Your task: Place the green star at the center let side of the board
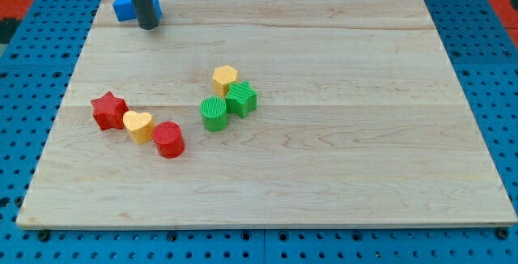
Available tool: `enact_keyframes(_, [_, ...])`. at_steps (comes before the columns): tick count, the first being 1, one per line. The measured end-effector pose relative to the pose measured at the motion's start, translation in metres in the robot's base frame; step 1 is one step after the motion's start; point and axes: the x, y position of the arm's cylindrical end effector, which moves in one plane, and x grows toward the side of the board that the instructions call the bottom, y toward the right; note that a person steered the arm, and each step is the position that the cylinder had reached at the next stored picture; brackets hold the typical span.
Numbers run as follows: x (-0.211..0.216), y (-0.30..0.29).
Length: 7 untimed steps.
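At the view's top left, the tip (148,26) stood beside a blue block (125,7); no hand existed to grasp. The green star (241,99) sat mid-bench, touching the green cylinder (214,113) and yellow hexagon (225,76), which a leftward push would probably drag along.

Pale wooden board (324,183) with plank seams, lying on a blue pegboard surface (494,61) (red strip at the top corners); blue block (124,7) at upper left of the board, partly hidden, shape unclear; my tip (148,26) rests on the board just right of it, touching or nearly; centre cluster: yellow hexagon (225,77), green star (241,99) just below it, green cylinder (214,113) at the star's lower left, all touching or nearly; left-centre row: red star (108,110), yellow heart (138,125), red cylinder (169,140), close-packed, slanting down to the right
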Motion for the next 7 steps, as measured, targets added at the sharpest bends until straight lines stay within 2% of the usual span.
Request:
enact_keyframes(2, [0.075,0.054])
enact_keyframes(3, [0.11,0.058])
enact_keyframes(6, [0.118,0.059])
enact_keyframes(7, [0.144,0.078])
